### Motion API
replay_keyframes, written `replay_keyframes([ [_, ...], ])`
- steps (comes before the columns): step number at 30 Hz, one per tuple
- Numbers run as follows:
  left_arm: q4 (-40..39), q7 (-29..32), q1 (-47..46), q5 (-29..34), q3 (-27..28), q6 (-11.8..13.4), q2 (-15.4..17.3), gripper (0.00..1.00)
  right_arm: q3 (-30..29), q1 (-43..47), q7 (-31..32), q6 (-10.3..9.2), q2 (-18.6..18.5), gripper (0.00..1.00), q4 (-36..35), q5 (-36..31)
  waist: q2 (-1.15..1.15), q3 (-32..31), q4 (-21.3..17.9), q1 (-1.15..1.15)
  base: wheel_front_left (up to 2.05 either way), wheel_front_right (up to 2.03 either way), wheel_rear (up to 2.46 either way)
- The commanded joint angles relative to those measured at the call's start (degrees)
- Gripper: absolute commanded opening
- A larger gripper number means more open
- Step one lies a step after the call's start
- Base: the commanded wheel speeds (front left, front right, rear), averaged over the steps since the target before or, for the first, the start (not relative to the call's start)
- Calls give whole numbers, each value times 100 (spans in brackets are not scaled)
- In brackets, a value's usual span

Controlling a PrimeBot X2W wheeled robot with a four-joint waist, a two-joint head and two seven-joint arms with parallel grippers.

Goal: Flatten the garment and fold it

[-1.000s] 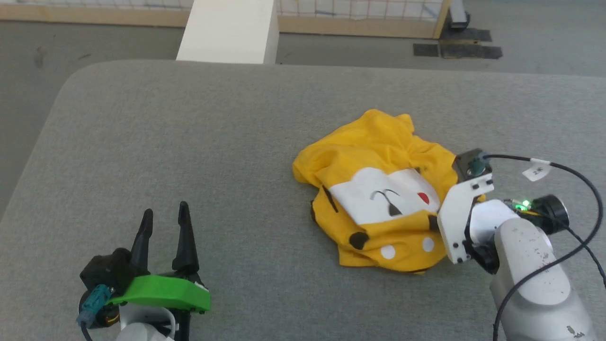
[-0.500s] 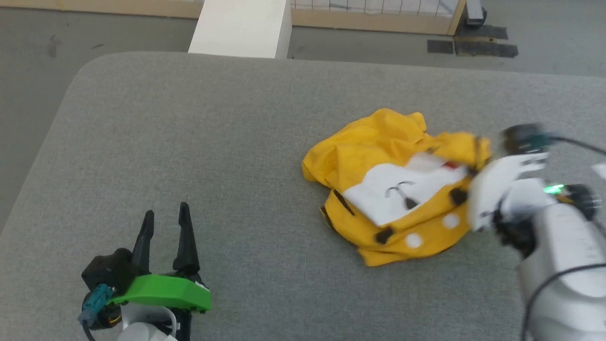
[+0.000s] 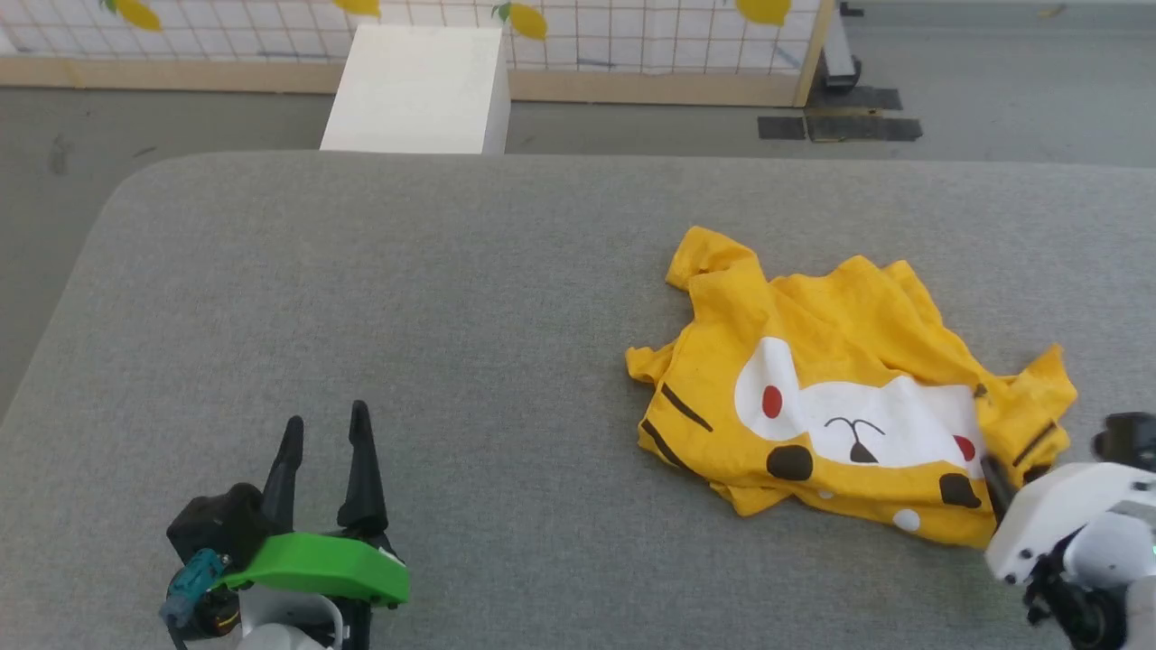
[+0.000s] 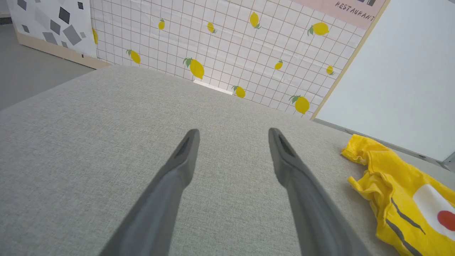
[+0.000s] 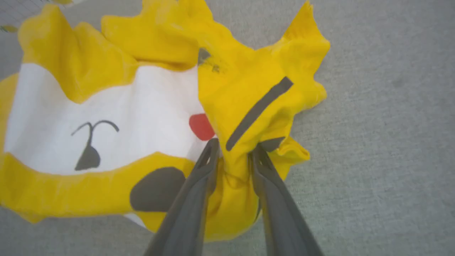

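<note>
My right tool [image 5: 235, 144] stands at a narrow gap with a bunched fold of the garment [image 3: 840, 325] clamped between its two dark fingers [image 5: 199, 177]; both press the yellow cloth, just below a black whisker stripe [image 5: 259, 106] and beside a red dot [image 5: 201, 126]. My left tool [image 3: 327, 413] is spread wide and holds nothing; its fingertips hover over bare grey surface [image 3: 452, 316]. The garment lies crumpled but partly spread at the right of the head view, face print up, with the white patch [image 3: 885, 420] toward the lower right. The right wrist view gives me the grip itself, which the head view mostly hides behind the white wrist housing [image 3: 1057, 515] at the lower right corner. The left wrist view adds a lemon-patterned wall [image 4: 220, 42] beyond the surface's far edge and catches the garment's near edge at its right border, well apart from the left fingers. The right arm comes in low from the lower right corner, its fingers pointing up and left into the cloth. The left arm rests at the lower left under its green cover [image 3: 316, 564], fingers pointing up the frame.
</note>
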Motion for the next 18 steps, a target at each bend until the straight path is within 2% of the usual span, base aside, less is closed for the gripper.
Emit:
replay_keyframes([
  [1, 15, -26, 18, 35, -14, -35, -21, 100, -45, 47, -271, -9, -7, 100, -125, 182, 0, -80, -78, 0, 0, 0, 0],
  [5, 31, 63, -84, -87, -113, -93, -35, 100, -309, 243, -943, -9, -5, 100, -307, 564, 0, -114, -158, 0, 0, 0, 0],
  [9, 194, 538, -529, -219, -406, -228, -49, 100, -490, 392, -1275, -9, -5, 100, -348, 605, 0, -68, -275, 0, 0, 0, 0],
  [13, 620, 1456, -1406, -254, -859, -315, -61, 100, -504, 418, -1326, -9, -5, 100, -313, 544, 0, 37, -469, 0, 0, 0, 0],
  [18, 1513, 2935, -2658, -224, -1310, -232, -70, 100, -350, 310, -1343, -9, -4, 100, -235, 623, 0, 306, -869, 0, 0, 0, 0],
])
